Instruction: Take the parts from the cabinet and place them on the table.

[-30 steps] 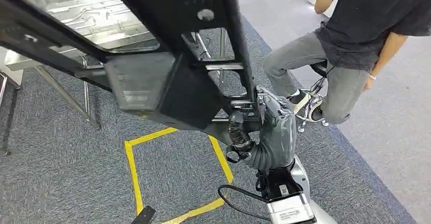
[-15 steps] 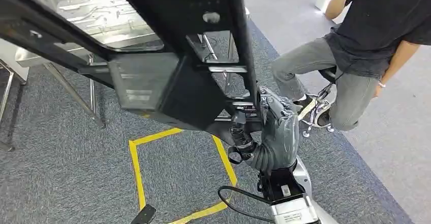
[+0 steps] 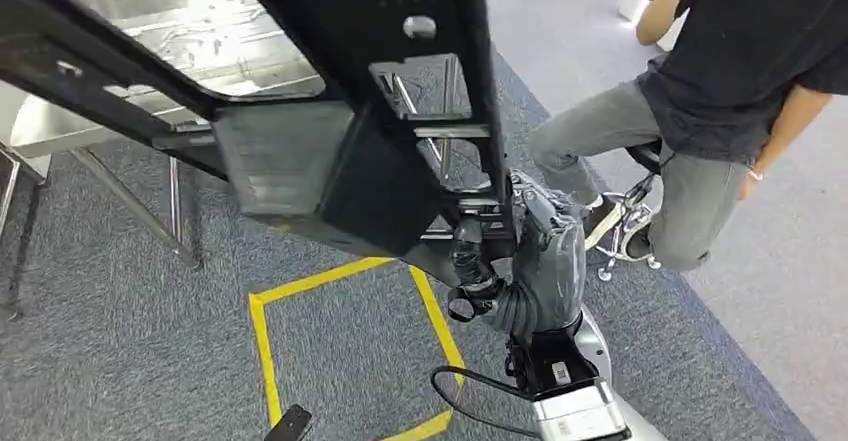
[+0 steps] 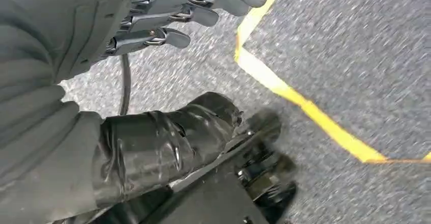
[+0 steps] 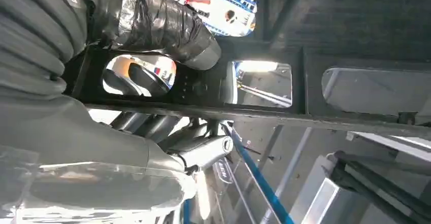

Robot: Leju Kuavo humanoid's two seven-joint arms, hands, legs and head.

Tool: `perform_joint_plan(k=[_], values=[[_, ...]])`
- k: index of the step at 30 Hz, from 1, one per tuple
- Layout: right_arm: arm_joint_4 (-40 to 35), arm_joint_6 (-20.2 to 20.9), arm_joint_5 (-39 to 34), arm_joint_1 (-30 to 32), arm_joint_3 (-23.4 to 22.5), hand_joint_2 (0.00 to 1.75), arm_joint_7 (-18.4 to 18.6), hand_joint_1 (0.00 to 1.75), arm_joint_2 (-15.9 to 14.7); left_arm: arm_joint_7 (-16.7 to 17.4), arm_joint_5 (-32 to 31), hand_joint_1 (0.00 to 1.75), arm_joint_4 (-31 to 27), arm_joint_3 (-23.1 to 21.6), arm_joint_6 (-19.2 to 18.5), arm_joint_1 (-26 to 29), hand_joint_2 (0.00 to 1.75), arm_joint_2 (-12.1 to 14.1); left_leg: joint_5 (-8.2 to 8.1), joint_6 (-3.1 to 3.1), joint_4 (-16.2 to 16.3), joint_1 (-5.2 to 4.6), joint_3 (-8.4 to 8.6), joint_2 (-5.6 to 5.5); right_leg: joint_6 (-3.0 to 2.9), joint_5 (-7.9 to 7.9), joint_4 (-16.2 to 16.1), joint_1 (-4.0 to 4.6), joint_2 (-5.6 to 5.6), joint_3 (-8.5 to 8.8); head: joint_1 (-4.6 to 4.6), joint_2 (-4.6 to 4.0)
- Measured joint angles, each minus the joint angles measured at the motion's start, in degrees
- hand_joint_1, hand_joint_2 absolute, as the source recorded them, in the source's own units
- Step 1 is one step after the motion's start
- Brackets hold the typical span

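Carpet of grey-blue weave covers the floor at the left of the head view, and on it stand the thin metal legs of a steel-topped table, whose shiny pressed surface runs along the upper left. Just right of that, yellow tape lines mark a square outline on the carpet. Above them hangs the large black metal frame part, a flat stamped piece with cut-out windows and a boxy section near its lower end; it is held in the air, tilted, and spans from the upper left corner down toward the middle, partly over the table edge. In the left wrist view the left hand has its tape-wrapped thumb pressed onto a black edge of the part while the lighter fingers stretch out apart from it above the carpet, so whether it truly holds the part cannot be told. Further right, the right hand grips the frame's lower end, grey thumb and fingers wrapped around a bar. At the far right a person in a black shirt and grey trousers sits on a stool.
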Motion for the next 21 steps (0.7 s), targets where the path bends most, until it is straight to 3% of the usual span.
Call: perform_joint_plan(k=[1, 2, 4, 6, 7, 9, 10, 11, 12, 13, 14, 15, 16, 17, 18, 21], values=[[0.0, 0.0, -0.1, -0.1, 0.0, 1.75, 0.0, 1.75, 0.0, 0.0, 0.0, 0.00, 0.0, 0.0, 0.0, -0.2, 1.75, 0.0, -0.91, 0.41, -1.8, -0.29, 0.64, -0.18, 0.43, -0.35, 0.0, -0.04, 0.08, 0.08, -0.20, 0.00], [0.0, 0.0, -0.2, -0.1, 0.0, 1.75, -0.1, 1.75, 0.0, 0.1, 0.0, 0.00, 0.0, 0.0, 0.0, -0.1, 1.75, 0.0, -1.01, 0.69, -1.6, -0.34, 0.70, -0.19, 0.63, -0.31, -0.7, -0.16, -0.06, 0.34, -0.05, 0.00], [0.0, 0.0, -0.2, 0.0, 0.0, 1.75, -0.1, 1.75, 0.0, 0.1, 0.0, 0.00, 0.0, 0.0, 0.0, 0.0, 1.75, 0.0, -1.57, 1.49, -2.4, -0.25, 1.70, -0.38, 1.24, 0.70, 0.6, -0.07, -0.05, 0.82, 0.09, 0.00], [0.0, 0.0, -0.4, 0.0, 0.0, 1.75, -0.1, 1.75, 0.0, 0.1, -0.1, 0.00, 0.0, 0.0, 0.0, 0.1, 1.75, 0.1, -2.32, 2.14, -3.5, 0.00, 4.09, -0.44, 1.74, 1.66, 4.9, -0.27, -0.01, -1.01, 0.48, 0.00], [0.0, -0.1, -0.5, -0.2, 0.0, 1.75, -0.2, 1.75, 0.0, 0.1, 0.0, 0.00, 0.0, 0.0, 0.0, 0.1, 1.75, 0.1, -2.89, 2.37, -3.6, 0.05, 4.99, -0.39, 1.94, 1.33, 8.8, -0.23, 0.03, -3.60, 0.50, 0.00], [0.1, -0.2, -0.9, 0.0, 0.0, 1.75, -0.3, 1.75, 0.0, 0.1, 0.0, 0.00, 0.0, 0.0, 0.0, -0.2, 1.75, 0.1, -3.80, 2.52, -3.6, -0.04, 6.03, -0.50, 1.95, -2.22, 15.3, -0.37, 0.01, -9.48, 0.55, 0.00], [0.1, -0.2, -1.1, 0.1, 0.0, 1.75, -0.3, 1.75, 0.0, 0.1, 0.0, 0.00, 0.0, 0.0, 0.0, -0.1, 1.75, 0.1, -4.34, 2.52, -3.6, -0.03, 6.61, -0.56, 1.97, -4.55, 16.9, -0.42, 0.01, -11.76, 0.63, 0.00], [0.1, -0.3, -1.3, 0.2, 0.0, 1.75, -0.4, 1.75, 0.0, 0.2, 0.0, 0.00, 0.0, 0.0, 0.0, 0.1, 1.75, 0.1, -4.91, 2.50, -3.6, -0.03, 7.28, -0.63, 2.00, -6.18, 16.8, -0.43, 0.01, -12.97, 0.59, 0.00], [0.2, -0.3, -1.6, 0.2, 0.0, 1.75, -0.6, 1.75, 0.0, 0.3, 0.0, 0.00, 0.0, 0.0, 0.0, 0.2, 1.75, 0.1, -5.54, 2.42, -3.5, -0.02, 8.16, -0.73, 2.13, -6.22, 15.0, -0.45, 0.01, -13.24, 0.65, 0.00], [0.2, -0.4, -1.7, 0.2, 0.0, 1.75, -0.6, 1.75, 0.0, 0.3, 0.0, 0.00, 0.0, 0.0, -0.1, 0.2, 1.75, 0.1, -6.26, 2.30, -3.5, -0.02, 9.13, -0.81, 2.11, -4.20, 11.5, -0.45, 0.00, -12.66, 0.61, 0.00], [0.2, -0.5, -1.8, 0.2, 0.0, 1.75, -0.7, 1.75, 0.0, 0.3, 0.0, 0.00, 0.0, 0.0, -0.1, 0.2, 1.75, 0.1, -6.97, 2.15, -3.5, 0.00, 10.11, -0.83, 1.88, -0.36, 7.3, -0.45, 0.01, -11.68, 0.63, 0.00], [0.3, -0.6, -1.9, 0.2, 0.0, 1.75, -0.7, 1.75, 0.0, 0.3, 0.0, 0.00, 0.0, 0.0, -0.2, 0.3, 1.75, 0.0, -7.79, 1.80, -3.6, -0.01, 9.98, -0.82, 1.64, 6.55, 2.6, -0.44, 0.03, -10.88, 0.68, 0.00], [0.4, -0.8, -1.9, 0.4, 0.0, 1.75, -0.8, 1.75, 0.0, 0.3, 0.0, 0.00, 0.0, 0.0, -0.2, 0.1, 1.75, 0.0, -8.50, 1.45, -2.7, -0.26, 11.13, -1.02, 1.28, 9.72, 1.2, -0.20, 0.01, -11.33, 0.41, 0.00], [0.4, -0.9, -2.0, 0.5, 0.0, 1.75, -0.7, 1.75, 0.0, 0.4, 0.0, 0.00, 0.0, 0.0, -0.3, -0.1, 1.75, 0.1, -8.71, 1.18, -3.2, -0.30, 10.36, -1.06, 0.80, 8.88, 1.6, -0.18, -0.04, -10.63, 0.39, 0.00], [0.4, -1.1, -2.0, 0.7, 0.0, 1.75, -0.8, 1.75, -0.1, 0.6, 0.0, 0.00, 0.0, 0.0, -0.4, 0.0, 1.75, 0.1, -8.79, 0.89, -3.0, -0.30, 11.13, -1.06, 0.46, 9.52, 1.4, -0.15, 0.10, -10.78, 0.45, 0.00], [0.3, -1.5, -1.4, 0.6, 0.0, 1.75, -0.8, 1.75, -0.1, 0.7, 0.0, 0.00, 0.0, 0.0, -0.9, 0.0, 1.75, 0.2, -7.58, 0.29, 3.0, -0.17, 7.96, -0.83, -0.60, 8.58, 1.2, -0.24, -0.20, -9.62, 0.46, 0.00]])
